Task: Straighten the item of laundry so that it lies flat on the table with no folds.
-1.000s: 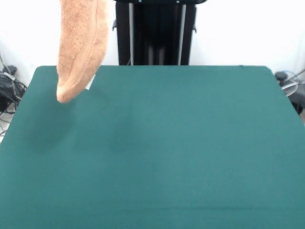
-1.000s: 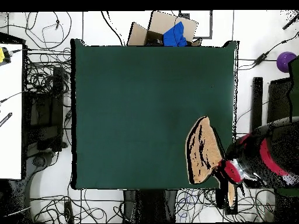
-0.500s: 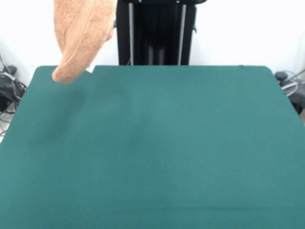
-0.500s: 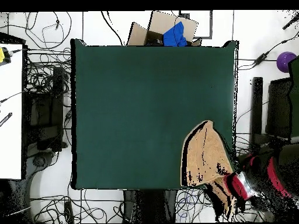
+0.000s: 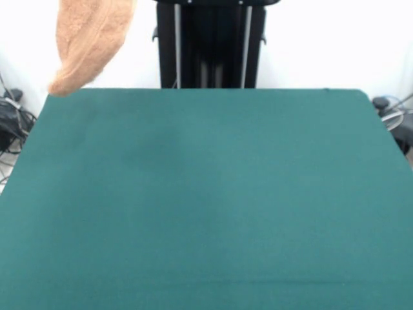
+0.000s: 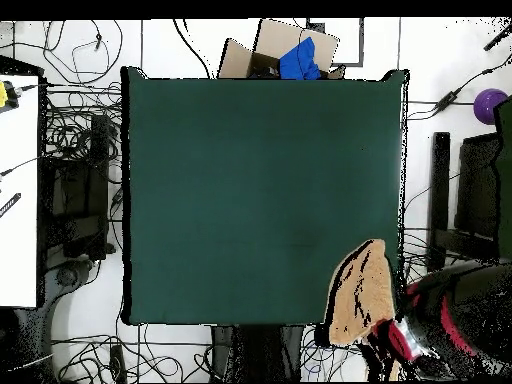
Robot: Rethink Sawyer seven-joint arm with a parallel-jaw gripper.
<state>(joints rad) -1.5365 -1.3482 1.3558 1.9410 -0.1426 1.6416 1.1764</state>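
Observation:
The light orange-tan towel point(image 5: 89, 35) hangs bunched and lifted clear of the dark green table point(image 5: 206, 194), its lower tip level with the far left corner in the front view. In the overhead view the towel point(image 6: 358, 295) hangs over the table's point(image 6: 250, 190) bottom right corner, partly past the edge. My gripper point(image 6: 393, 336) holds its top end at the end of the red and black arm point(image 6: 445, 318). The gripper is above the picture's edge in the front view. The white tag does not show.
The black pedestal point(image 5: 210, 42) stands behind the table's far edge. A cardboard box with a blue thing point(image 6: 290, 52) sits beyond the table's top edge overhead. A white desk point(image 6: 18, 190) stands left, a purple ball point(image 6: 490, 103) right, and cables lie all round.
The towel has swung outward toward the corner: up and left in the front view, down and right overhead. The arm drew back with it.

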